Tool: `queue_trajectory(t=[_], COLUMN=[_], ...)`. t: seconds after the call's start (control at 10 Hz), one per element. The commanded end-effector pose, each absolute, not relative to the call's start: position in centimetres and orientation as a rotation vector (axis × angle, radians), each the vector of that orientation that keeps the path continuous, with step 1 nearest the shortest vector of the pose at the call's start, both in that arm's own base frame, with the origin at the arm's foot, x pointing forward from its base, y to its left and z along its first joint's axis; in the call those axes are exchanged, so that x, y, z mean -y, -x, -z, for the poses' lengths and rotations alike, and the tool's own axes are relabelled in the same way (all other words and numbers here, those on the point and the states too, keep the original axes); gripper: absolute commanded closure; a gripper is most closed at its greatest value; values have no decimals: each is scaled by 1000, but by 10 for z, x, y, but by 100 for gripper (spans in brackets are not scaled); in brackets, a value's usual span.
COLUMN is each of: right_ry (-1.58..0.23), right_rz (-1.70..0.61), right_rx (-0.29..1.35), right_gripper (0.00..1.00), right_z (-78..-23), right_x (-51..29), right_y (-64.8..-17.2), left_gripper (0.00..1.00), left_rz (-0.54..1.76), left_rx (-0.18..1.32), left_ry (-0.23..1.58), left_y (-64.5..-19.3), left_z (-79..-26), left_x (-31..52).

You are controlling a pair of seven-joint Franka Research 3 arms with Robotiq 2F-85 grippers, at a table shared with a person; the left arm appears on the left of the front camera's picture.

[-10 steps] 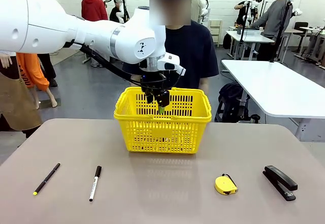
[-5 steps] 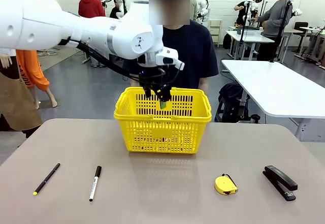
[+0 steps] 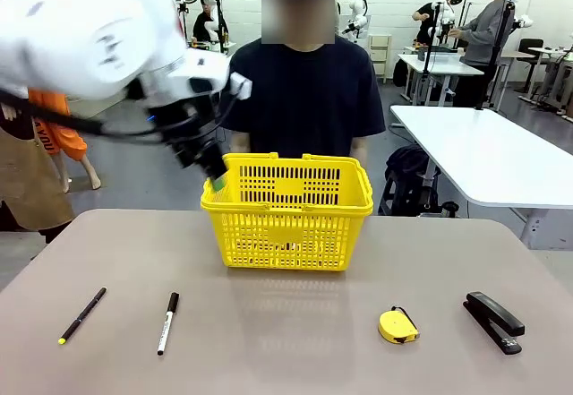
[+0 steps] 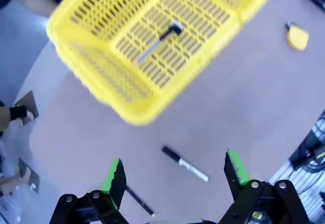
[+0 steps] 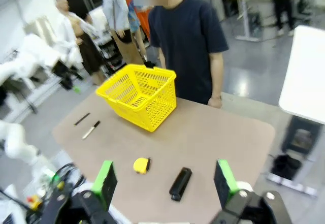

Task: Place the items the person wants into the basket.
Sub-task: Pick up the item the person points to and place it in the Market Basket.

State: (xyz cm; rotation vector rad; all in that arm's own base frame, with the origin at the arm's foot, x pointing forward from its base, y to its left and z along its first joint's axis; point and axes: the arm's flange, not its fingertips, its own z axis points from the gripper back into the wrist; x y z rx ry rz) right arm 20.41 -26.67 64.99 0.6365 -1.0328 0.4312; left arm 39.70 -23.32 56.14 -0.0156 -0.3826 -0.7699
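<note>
We see a bright yellow slotted plastic basket (image 3: 286, 234), a black-capped white-barrelled marker (image 3: 167, 322) and a thin black pen (image 3: 82, 314) — yellow-green at its tip.

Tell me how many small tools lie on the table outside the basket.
4: the pen front left, the marker beside it, the tape measure front right, the stapler far right. Another item lies inside the basket.
</note>
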Motion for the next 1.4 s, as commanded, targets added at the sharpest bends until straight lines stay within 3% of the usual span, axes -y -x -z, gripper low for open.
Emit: queue_trajectory(t=[0.0,1.3], right_ry=[-643,-643], right_rz=[-447,-447], right_rx=[1057,1057], right_gripper=[0,0], right_z=[-652,-652], right_x=[266,266], right_y=[-204,-204], left_gripper=[0,0], left_rz=[770,744], left_rx=[436,411], left_ry=[22,4], left_y=[-346,-329], left_z=[-530,-522], left_x=[207,198])
